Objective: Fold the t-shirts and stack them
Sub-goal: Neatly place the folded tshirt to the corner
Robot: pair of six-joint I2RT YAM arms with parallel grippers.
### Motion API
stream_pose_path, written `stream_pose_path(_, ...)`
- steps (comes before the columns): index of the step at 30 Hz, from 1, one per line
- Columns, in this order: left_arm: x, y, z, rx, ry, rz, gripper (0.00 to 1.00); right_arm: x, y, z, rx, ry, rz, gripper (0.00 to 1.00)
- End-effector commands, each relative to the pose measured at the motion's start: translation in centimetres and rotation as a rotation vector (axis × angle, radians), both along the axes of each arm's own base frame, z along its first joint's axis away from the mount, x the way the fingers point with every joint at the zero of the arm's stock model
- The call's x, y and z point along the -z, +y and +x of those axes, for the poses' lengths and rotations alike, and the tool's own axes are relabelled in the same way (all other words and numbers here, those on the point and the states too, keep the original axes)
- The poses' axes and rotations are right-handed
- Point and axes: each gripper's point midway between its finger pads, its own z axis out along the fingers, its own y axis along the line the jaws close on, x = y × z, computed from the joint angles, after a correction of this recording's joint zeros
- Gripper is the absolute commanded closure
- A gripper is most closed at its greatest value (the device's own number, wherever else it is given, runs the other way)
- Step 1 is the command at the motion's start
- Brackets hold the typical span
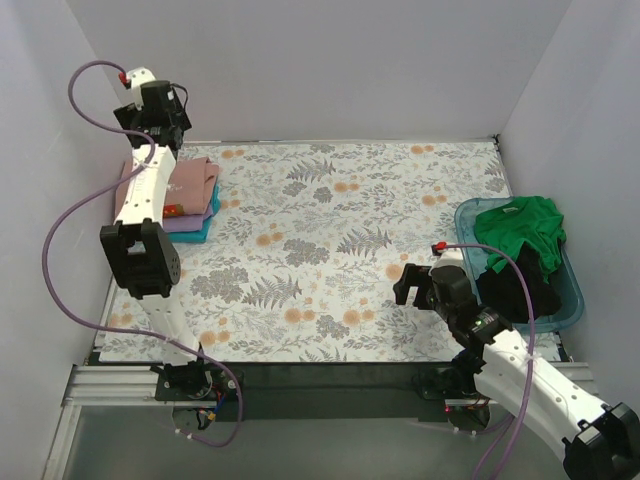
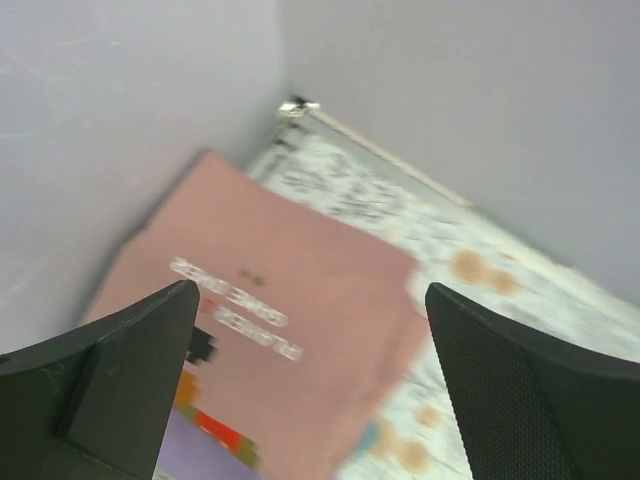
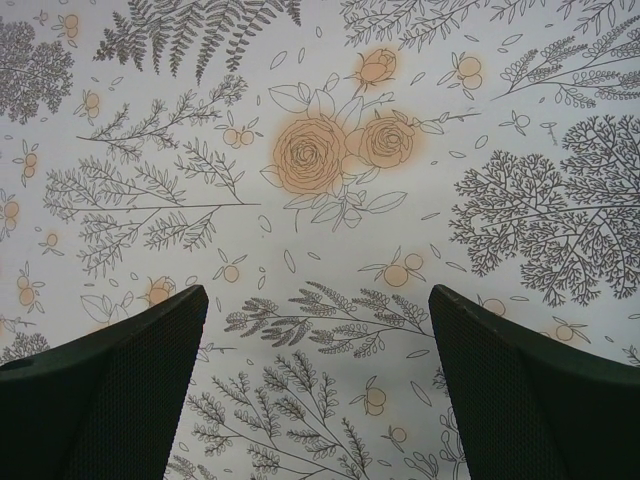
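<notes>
The dusty pink folded t-shirt with a small cartoon print (image 2: 300,260) lies on top of the stack at the far left of the table, against the wall, with a lavender t-shirt (image 2: 195,455) under it and a teal one (image 1: 201,234) at the bottom. My left gripper (image 2: 310,292) hangs above that pile with its fingers spread wide and nothing between them.

The crumpled green t-shirt (image 1: 520,225) and the black t-shirt (image 1: 515,290) sit heaped in the translucent teal plastic tub (image 1: 574,292) at the right. My right gripper (image 3: 315,295) hovers beside the tub over the floral printed tablecloth (image 1: 330,230), its fingers also wide and empty.

I judge the cloth to be light, limp and quick to bunch. I would pinch the green one by a raised fold near a shoulder or hem and lift slowly, so the black one does not drag out with it.
</notes>
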Motion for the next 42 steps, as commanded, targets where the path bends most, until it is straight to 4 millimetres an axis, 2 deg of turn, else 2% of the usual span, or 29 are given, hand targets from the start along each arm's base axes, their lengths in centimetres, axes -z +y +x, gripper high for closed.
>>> stream_pose_path(1, -6.3, -6.8, -3.5, 0.164, -0.122, -0.342, 0.02, -1.5, 0.0, 0.6, 0.026, -0.031, 0.029, 0.02)
stream_pose_path(2, -7.3, -8.5, -4.5, 0.199, -0.133, -0.376, 0.02, -1.6, 0.1, 0.5, 0.026, -0.027, 0.035, 0.01)
stream_pose_path(3, -7.5, -12.4, -4.9, 0.280, -0.124, -0.395, 0.02, -1.4, 0.2, 0.3, 0.022, -0.015, 0.043, 0.02)
stream_pose_path(4, -6.4, -14.0, -5.6, 0.286, -0.094, -0.389, 0.02, -1.5, 0.4, 0.2, 0.019, -0.014, 0.054, 0.02)
stream_pose_path(5, -6.9, -15.8, -6.7, 0.297, -0.096, -0.370, 0.02, -1.6, 0.6, 0.2, 0.014, -0.012, 0.067, 0.02)
stream_pose_path(6, -6.7, -18.8, -7.8, 0.289, -0.090, -0.336, 0.02, -1.6, 0.6, 0.1, 0.010, -0.008, 0.070, 0.02)
stream_pose_path(7, -6.1, -20.2, -8.8, 0.283, -0.078, -0.347, 0.02, -1.6, 0.8, -0.2, 0.002, -0.002, 0.077, 0.02)
stream_pose_path(8, -3.4, -21.4, -10.4, 0.275, -0.005, -0.360, 0.02, -1.5, 0.8, -0.3, 0.006, 0.006, 0.084, 0.02)
stream_pose_path(9, -0.3, -23.8, -12.8, 0.280, 0.048, -0.458, 0.02, -1.5, 0.8, -0.4, 0.003, 0.010, 0.092, 0.02)
stream_pose_path(10, -1.9, -25.4, -13.8, 0.318, 0.010, -0.533, 0.02, -1.6, 1.0, -0.5, -0.003, 0.011, 0.100, 0.02)
stream_pose_path(11, 1.9, -26.2, -15.4, 0.315, 0.071, -0.567, 0.02, -1.6, 1.1, -0.7, -0.009, 0.016, 0.104, 0.02)
stream_pose_path(12, 3.8, -28.5, -17.3, 0.354, 0.101, -0.604, 0.02, -1.7, 1.3, -0.8, -0.018, 0.019, 0.111, 0.02)
stream_pose_path(13, 3.1, -29.6, -19.0, 0.399, 0.061, -0.648, 0.02, -1.9, 1.4, -1.0, -0.023, 0.017, 0.123, 0.02)
stream_pose_path(14, 6.5, -31.4, -21.3, 0.430, 0.105, -0.653, 0.02, -1.8, 1.3, -1.1, -0.018, 0.021, 0.130, 0.02)
stream_pose_path(16, 7.4, -32.4, -23.6, 0.433, 0.093, -0.694, 0.02, -2.0, 1.2, -1.1, -0.012, 0.009, 0.138, 0.02)
stream_pose_path(17, 9.7, -32.0, -25.0, 0.408, 0.139, -0.678, 0.02, -1.8, 1.1, -1.2, -0.008, 0.012, 0.139, 0.02)
stream_pose_path(19, 10.8, -32.2, -26.9, 0.410, 0.178, -0.660, 0.02, -2.0, 1.1, -1.3, -0.009, 0.006, 0.141, 0.01)
stream_pose_path(20, 11.7, -31.1, -27.8, 0.355, 0.206, -0.637, 0.02, -1.8, 0.9, -1.4, -0.004, 0.010, 0.137, 0.02)
stream_pose_path(22, 12.3, -30.1, -29.0, 0.317, 0.231, -0.615, 0.02, -1.6, 0.5, -1.4, 0.021, 0.012, 0.131, 0.02)
stream_pose_path(25, 12.9, -27.2, -30.9, 0.251, 0.253, -0.554, 0.02, -1.4, 0.3, -1.5, 0.035, 0.021, 0.132, 0.02)
stream_pose_path(26, 12.5, -26.3, -31.3, 0.219, 0.218, -0.563, 0.02, -1.4, 0.3, -1.6, 0.035, 0.025, 0.134, 0.02)
stream_pose_path(28, 13.2, -25.1, -32.3, 0.197, 0.222, -0.546, 0.02, -1.2, 0.3, -1.8, 0.044, 0.035, 0.144, 0.02)
stream_pose_path(29, 12.6, -24.7, -32.5, 0.206, 0.188, -0.566, 0.02, -1.2, 0.4, -1.8, 0.043, 0.037, 0.150, 0.01)
stream_pose_path(31, 13.2, -24.2, -33.2, 0.215, 0.182, -0.574, 0.02, -1.1, 0.6, -2.0, 0.031, 0.043, 0.159, 0.02)
stream_pose_path(37, 11.8, -24.8, -33.9, 0.314, 0.093, -0.680, 0.02, -1.7, 0.7, -2.0, 0.032, 0.043, 0.164, 0.02)
stream_pose_path(42, 11.6, -24.7, -34.1, 0.322, 0.076, -0.692, 0.02, -1.6, 0.6, -1.9, 0.039, 0.051, 0.163, 0.02)
